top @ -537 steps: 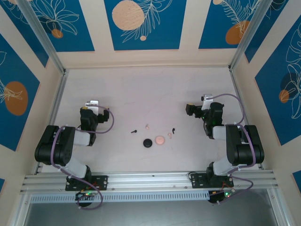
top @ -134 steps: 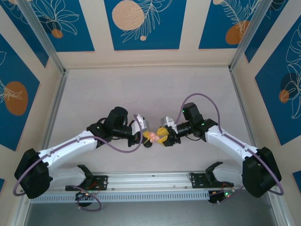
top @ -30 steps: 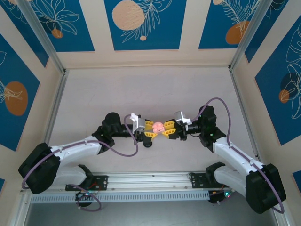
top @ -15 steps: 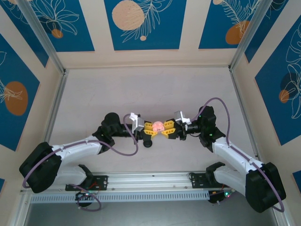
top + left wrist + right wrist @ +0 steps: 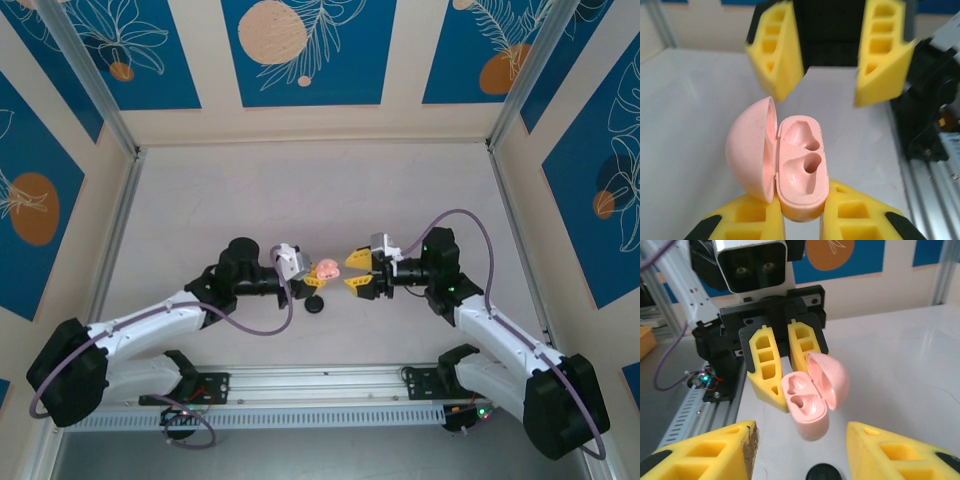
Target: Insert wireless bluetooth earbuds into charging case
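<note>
The left pincer is pressed onto the lower end of a small pale pink rounded charging case and holds it clear of the pale worktop, roughly midway between the two arms. The case's domed pink lid stands swung open on its hinge beside the body. Two moulded sockets in the body face the left wrist camera, and both show as bare hollows. Directly opposite, the right pincer points at the case with its yellow fingers spread, close to the case but not touching it. A small black round case lies shut on the worktop, just on the near side of the lifted pink one.
</note>
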`<state>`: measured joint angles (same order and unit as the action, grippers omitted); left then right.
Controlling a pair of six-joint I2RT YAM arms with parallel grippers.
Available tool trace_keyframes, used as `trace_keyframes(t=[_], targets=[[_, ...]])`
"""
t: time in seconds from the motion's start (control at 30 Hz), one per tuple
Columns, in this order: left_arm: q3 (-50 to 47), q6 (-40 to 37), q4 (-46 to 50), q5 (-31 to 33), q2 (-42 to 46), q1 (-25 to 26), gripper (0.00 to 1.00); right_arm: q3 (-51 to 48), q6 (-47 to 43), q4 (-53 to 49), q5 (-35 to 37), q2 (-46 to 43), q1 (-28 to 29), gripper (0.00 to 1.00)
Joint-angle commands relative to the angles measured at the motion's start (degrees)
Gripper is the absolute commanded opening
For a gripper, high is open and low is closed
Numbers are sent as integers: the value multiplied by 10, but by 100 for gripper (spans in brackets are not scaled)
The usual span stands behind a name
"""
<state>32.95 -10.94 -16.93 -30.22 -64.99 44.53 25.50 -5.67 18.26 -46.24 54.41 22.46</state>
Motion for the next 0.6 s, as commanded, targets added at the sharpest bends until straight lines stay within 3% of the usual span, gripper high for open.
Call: trace_keyframes(t=[0.0,0.23,0.4,0.57], targets=[[21,-47,124,95,17,1,11,20,0,-95,55,-14,1,51],[8,17,152,241,13,-5,10,78,45,-212,149,37,21,52],[-2,54,157,267,16,-23,10,151,124,-304,203,129,24,52],[-13,81,165,277,34,-51,10,291,201,-474,273,261,25,49]])
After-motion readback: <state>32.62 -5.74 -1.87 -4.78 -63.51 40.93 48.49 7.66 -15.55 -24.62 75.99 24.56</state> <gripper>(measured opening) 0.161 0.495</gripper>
